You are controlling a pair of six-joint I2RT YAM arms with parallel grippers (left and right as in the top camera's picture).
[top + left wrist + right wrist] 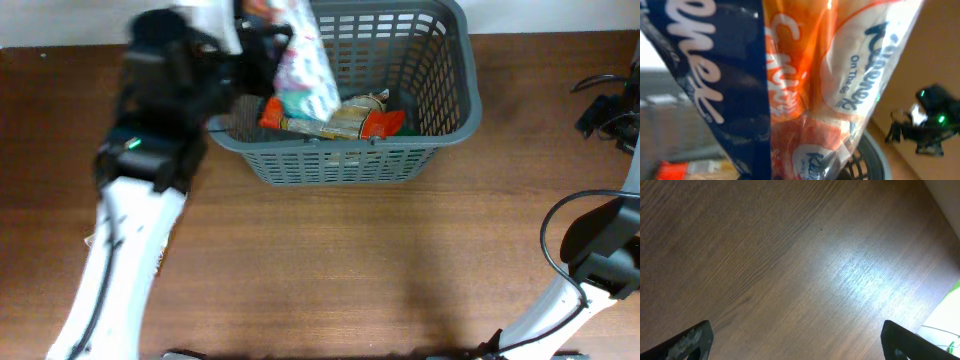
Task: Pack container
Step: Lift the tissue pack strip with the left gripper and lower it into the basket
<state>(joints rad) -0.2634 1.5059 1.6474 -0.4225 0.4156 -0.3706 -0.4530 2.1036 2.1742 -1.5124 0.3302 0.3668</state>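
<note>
The container [452, 112] stands on the table [350, 260] at the middle of its far edge, with an orange-and-tan packet [340, 118] lying on its base. The left tool [260, 45] pinches a tissue multipack [305, 62] above the left half of the container; the multipack fills the left wrist view, and the fingers are hidden there. The right tool [800, 342] is spread wide above the wood surface of the table, well apart from the container.

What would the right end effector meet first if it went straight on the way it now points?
Most likely the bare wooden table: the right end effector, jaws wide open, faces only wood, though depth is unclear.
</note>
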